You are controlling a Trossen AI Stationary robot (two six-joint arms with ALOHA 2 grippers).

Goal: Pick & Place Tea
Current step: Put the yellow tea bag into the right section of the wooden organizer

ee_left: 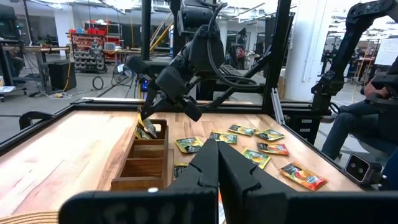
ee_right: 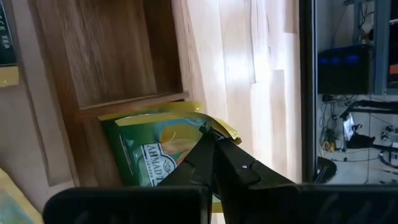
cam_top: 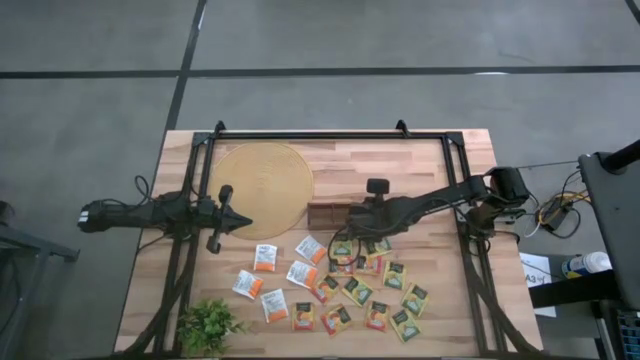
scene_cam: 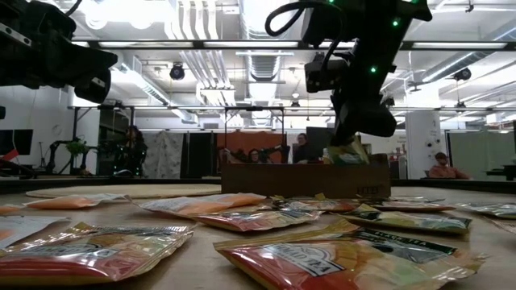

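Note:
My right gripper is shut on a green and yellow tea sachet over one end of the brown wooden tray. The low view shows that sachet sticking up above the tray's wall, with its lower part hidden behind it. Several more sachets, in green, orange and white, lie flat on the table toward its near edge. My left gripper hangs shut above the table beside the round mat, touching nothing; its shut fingers point toward the tray. My right gripper pinches the green sachet between its two fingers at its upper edge near a corner. The fingers come from above, pointing down. The sachet hangs below them, upright and slightly bent, inside the tray's end compartment. Whether its lower edge rests on the tray floor is hidden.
A round woven mat lies at the far left of the table. A small leafy plant stands at the near left corner. A black frame rims the table. People sit in the room behind.

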